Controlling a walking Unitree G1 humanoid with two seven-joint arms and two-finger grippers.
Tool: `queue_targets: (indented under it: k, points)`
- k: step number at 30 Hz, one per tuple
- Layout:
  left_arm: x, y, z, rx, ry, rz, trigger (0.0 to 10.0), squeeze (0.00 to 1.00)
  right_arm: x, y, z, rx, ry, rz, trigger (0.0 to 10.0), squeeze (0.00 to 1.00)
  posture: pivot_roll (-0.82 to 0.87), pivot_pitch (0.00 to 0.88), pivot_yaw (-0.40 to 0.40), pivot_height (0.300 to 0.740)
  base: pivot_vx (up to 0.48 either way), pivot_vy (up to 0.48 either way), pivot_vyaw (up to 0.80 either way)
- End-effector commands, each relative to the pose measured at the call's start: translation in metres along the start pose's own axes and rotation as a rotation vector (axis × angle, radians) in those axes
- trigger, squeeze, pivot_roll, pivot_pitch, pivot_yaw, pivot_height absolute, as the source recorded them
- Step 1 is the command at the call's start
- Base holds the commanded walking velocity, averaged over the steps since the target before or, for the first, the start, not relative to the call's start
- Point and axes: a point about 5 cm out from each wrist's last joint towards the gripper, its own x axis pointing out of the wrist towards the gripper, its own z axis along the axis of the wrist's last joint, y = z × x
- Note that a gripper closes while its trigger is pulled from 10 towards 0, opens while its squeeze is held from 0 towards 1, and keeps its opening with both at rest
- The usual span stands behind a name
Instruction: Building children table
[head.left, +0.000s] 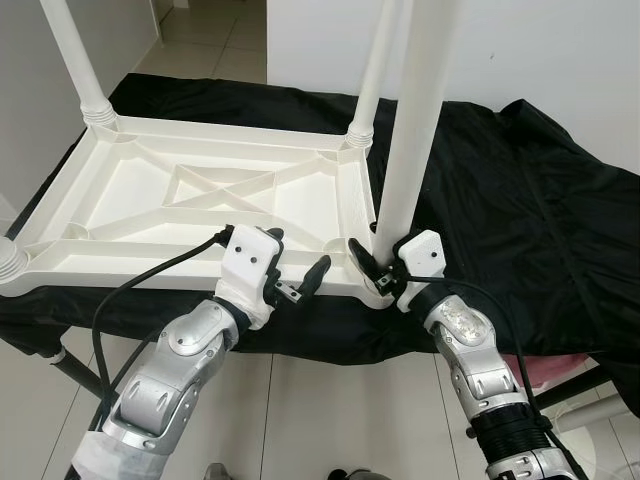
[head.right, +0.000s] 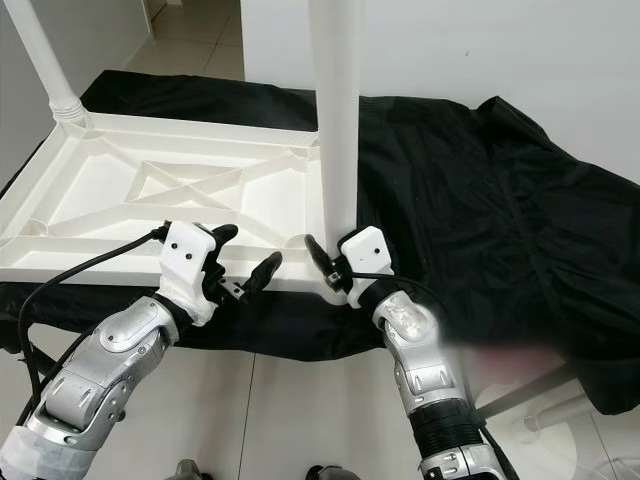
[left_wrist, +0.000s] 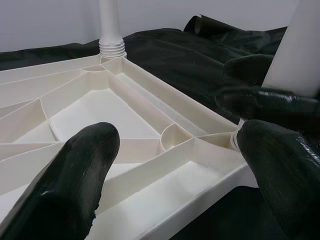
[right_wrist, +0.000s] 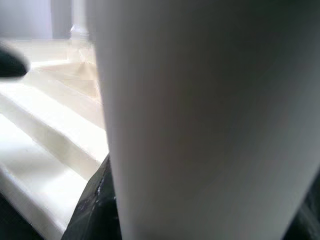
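On the black cloth (head.left: 520, 200), the upturned white tabletop (head.left: 200, 200) carries three legs already standing in corner sockets, while the right gripper (head.left: 378, 262) pinches a fourth leg (head.left: 415, 120) upright at the near right corner and the left gripper (head.left: 295, 268) hangs spread just beside.

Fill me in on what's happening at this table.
The robot is assembling a small white table. The tabletop lies upside down on a black cloth, with legs already standing in its far corners. The right gripper is closed around the base of another white leg, holding it upright at the near corner. The left gripper is open beside it at the tabletop's near edge.
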Motion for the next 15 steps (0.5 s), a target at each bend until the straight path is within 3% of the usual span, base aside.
queue_targets:
  k: [1, 15]
  points:
    - [-0.0017, -0.0151, 0.0019, -0.001, -0.001, -0.206, 10.0, 0.00, -0.0084, 0.0002, -0.0227, 0.138, 0.095, -0.037, 10.0, 0.00, 0.04, 0.099, -0.068, 0.740, 0.000, 0.000, 0.00]
    - [-0.0039, -0.0156, 0.0018, -0.002, 0.003, -0.207, 10.0, 0.00, -0.0068, -0.0052, -0.0271, 0.259, 0.130, -0.106, 10.0, 0.00, 0.04, 0.101, -0.067, 0.740, 0.000, 0.000, 0.00]
